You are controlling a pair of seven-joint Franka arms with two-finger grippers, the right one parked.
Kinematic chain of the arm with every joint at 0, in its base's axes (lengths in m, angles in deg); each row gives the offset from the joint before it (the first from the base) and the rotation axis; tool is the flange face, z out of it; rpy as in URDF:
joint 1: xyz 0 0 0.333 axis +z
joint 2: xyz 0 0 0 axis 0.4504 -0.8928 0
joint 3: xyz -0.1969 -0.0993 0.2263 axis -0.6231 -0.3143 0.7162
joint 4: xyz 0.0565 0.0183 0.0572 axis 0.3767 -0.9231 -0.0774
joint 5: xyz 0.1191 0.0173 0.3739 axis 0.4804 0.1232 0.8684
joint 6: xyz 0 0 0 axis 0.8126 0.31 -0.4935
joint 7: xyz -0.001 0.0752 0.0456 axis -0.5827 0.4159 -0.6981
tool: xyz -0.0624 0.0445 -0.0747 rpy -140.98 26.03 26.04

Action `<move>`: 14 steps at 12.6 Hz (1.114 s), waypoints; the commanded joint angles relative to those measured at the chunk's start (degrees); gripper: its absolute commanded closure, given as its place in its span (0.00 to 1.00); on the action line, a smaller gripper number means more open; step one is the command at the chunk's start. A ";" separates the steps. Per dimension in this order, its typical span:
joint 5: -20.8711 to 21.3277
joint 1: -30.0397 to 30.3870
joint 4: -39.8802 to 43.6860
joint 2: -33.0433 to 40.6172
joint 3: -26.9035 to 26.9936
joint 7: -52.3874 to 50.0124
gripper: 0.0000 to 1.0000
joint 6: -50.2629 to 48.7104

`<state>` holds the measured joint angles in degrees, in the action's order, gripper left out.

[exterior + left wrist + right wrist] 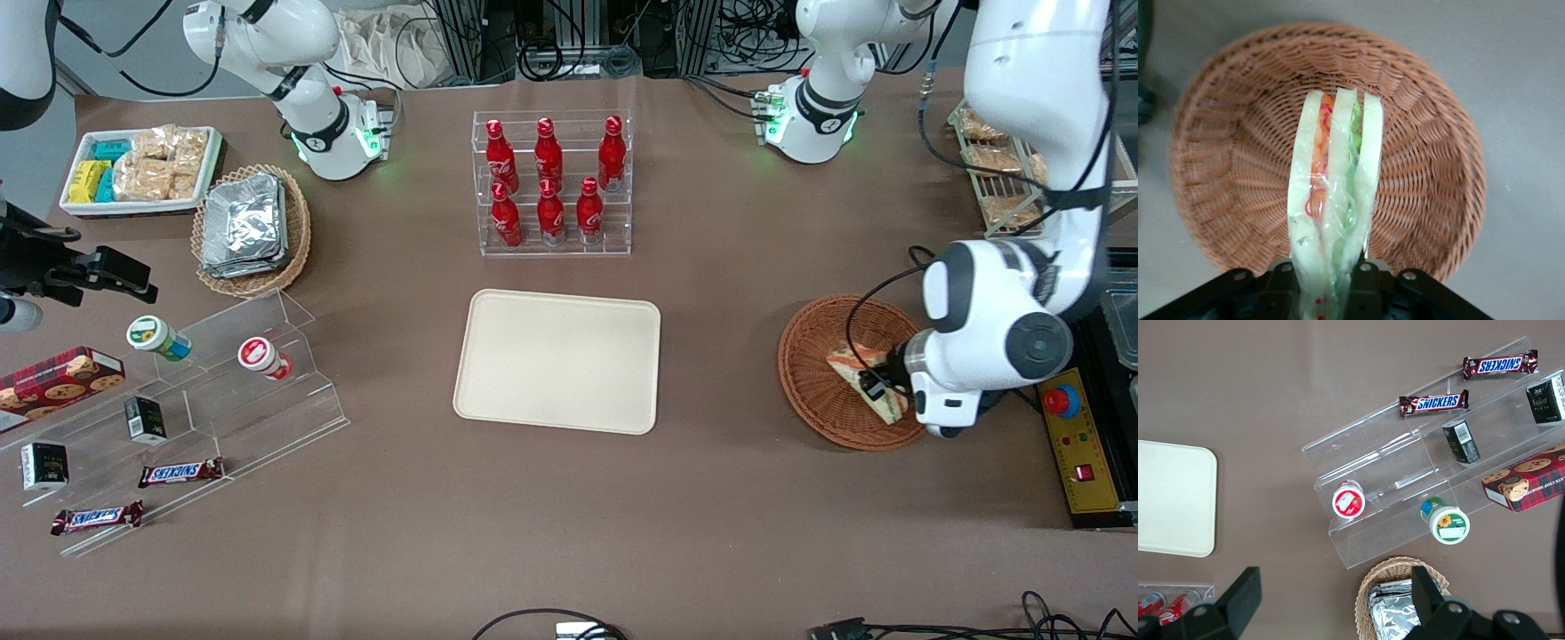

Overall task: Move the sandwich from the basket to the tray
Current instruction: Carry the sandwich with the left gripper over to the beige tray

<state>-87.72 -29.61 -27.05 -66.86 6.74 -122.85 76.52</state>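
Note:
The sandwich (861, 377) is a clear-wrapped wedge of pale bread with orange, red and green layers. It is over the reddish-brown wicker basket (813, 373) toward the working arm's end of the table. My left gripper (882, 388) is shut on the sandwich's wide end; in the left wrist view the gripper (1327, 283) has a black finger on each side of the sandwich (1335, 193), which points out over the basket (1231, 160). The cream-beige tray (558, 360) lies flat at the table's middle, with nothing on it.
A clear rack of red bottles (553, 182) stands farther from the front camera than the tray. A control box with a red button (1080, 440) lies beside the basket. Clear shelves with snacks (178, 400), a tan basket of foil packs (251, 227) and a white snack tray (142, 169) are toward the parked arm's end.

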 commanded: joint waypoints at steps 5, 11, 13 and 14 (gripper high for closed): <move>1.49 -7.42 18.38 -2.45 -0.45 29.35 1.00 -16.48; 0.17 -20.07 18.21 -9.29 -3.27 23.82 1.00 -9.93; 0.08 -24.37 18.21 -12.98 -3.36 17.65 1.00 -3.85; 0.08 -26.14 18.29 -14.48 -3.36 15.45 1.00 -1.57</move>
<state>-87.09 -52.77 -10.89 -78.15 2.63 -103.60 72.47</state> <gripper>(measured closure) 0.815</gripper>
